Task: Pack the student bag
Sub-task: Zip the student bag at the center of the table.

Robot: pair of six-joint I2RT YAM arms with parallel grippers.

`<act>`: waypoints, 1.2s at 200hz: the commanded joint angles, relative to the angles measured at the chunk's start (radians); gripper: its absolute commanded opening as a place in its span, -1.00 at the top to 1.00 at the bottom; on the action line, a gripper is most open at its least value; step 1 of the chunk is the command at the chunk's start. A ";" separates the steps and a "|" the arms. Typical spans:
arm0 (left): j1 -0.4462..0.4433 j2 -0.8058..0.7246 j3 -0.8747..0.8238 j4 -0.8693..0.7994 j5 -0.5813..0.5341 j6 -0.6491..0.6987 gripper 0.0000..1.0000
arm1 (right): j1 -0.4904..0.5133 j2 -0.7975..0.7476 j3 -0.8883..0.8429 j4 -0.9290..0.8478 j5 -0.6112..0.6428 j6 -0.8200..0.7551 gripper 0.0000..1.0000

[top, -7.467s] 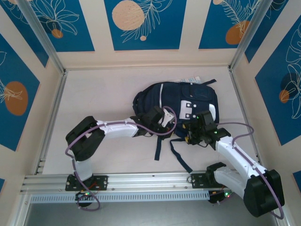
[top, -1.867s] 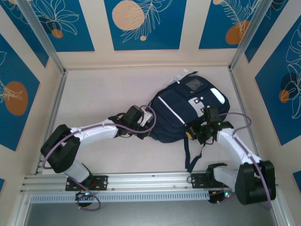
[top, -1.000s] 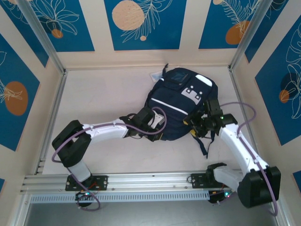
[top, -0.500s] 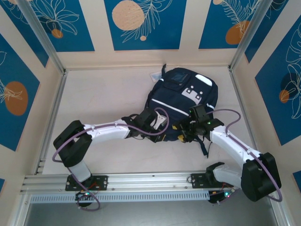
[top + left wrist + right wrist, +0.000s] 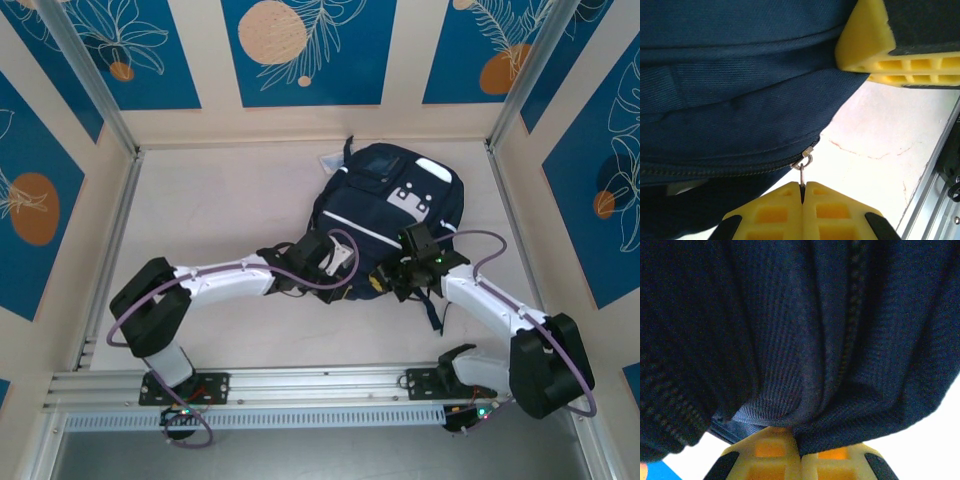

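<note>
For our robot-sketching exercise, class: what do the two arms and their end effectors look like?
The left arm and right arm have white links between bulky black joints, each trailing a looping purple cable. The left end effector and right end effector carry blocky yellow fingers with open ribbed cells and black edging.

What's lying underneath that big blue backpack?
Under the student bag a pale flat corner pokes out at its far edge, on the table. The rest is covered, so I cannot tell what it is.

Woven matt cloth student bag point(image 5: 370, 215); shiny metal zip pull point(image 5: 801, 175); smooth matt table point(image 5: 220, 200)
</note>
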 commanded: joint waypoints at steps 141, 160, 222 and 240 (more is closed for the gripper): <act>0.085 -0.067 -0.121 -0.065 -0.015 0.047 1.00 | -0.322 -0.011 0.112 -0.259 0.064 -0.421 1.00; 0.068 -0.041 -0.099 -0.040 0.033 0.032 1.00 | -0.321 0.028 0.190 -0.302 0.112 -0.449 0.69; 0.018 0.024 -0.016 0.022 0.099 -0.030 1.00 | -0.259 -0.068 0.216 -0.441 0.031 -0.227 -0.06; 0.005 0.034 -0.003 0.031 0.115 -0.036 1.00 | -0.214 -0.133 0.139 -0.410 -0.020 -0.061 -0.05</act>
